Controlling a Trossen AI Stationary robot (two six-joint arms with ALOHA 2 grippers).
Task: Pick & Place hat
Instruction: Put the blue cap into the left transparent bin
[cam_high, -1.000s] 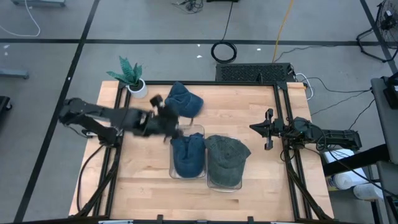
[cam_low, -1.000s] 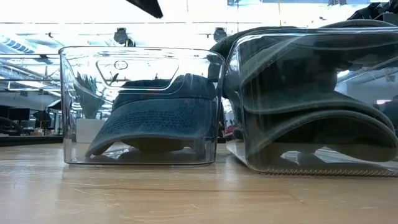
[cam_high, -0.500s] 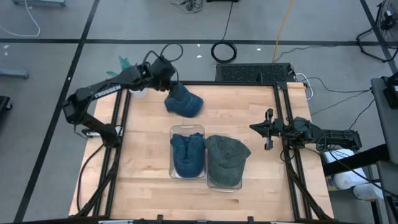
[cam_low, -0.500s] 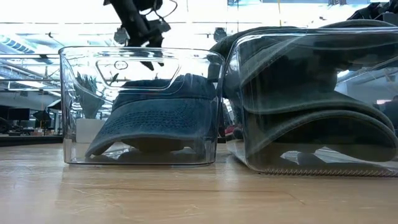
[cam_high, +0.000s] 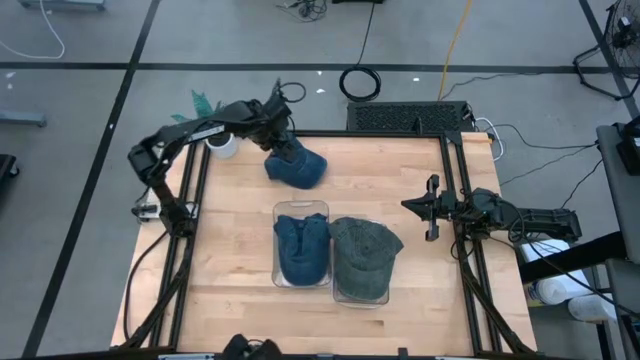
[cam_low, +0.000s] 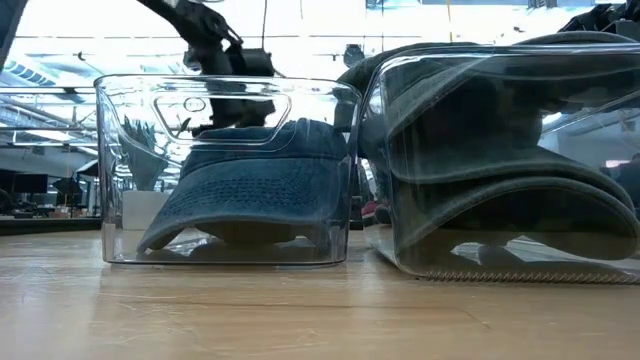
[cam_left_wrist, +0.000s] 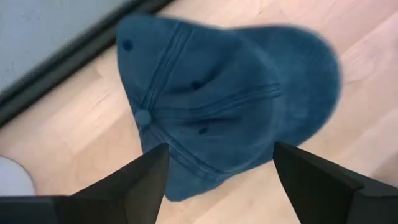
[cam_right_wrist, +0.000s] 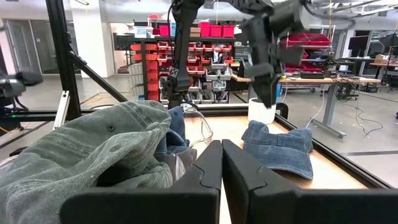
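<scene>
From above, my left gripper (cam_high: 281, 140) hangs over the loose blue hat (cam_high: 297, 165) on the table's (cam_high: 400, 190) far edge. Its wrist view shows the fingers (cam_left_wrist: 143, 180) spread, straddling the hat. The right gripper (cam_high: 432, 208) waits pressed together.

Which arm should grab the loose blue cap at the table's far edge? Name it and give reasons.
Left. The left gripper hangs right over the loose blue fabric cap, jaws open on either side of its crown. The right gripper waits shut near the right edge, far away.
</scene>
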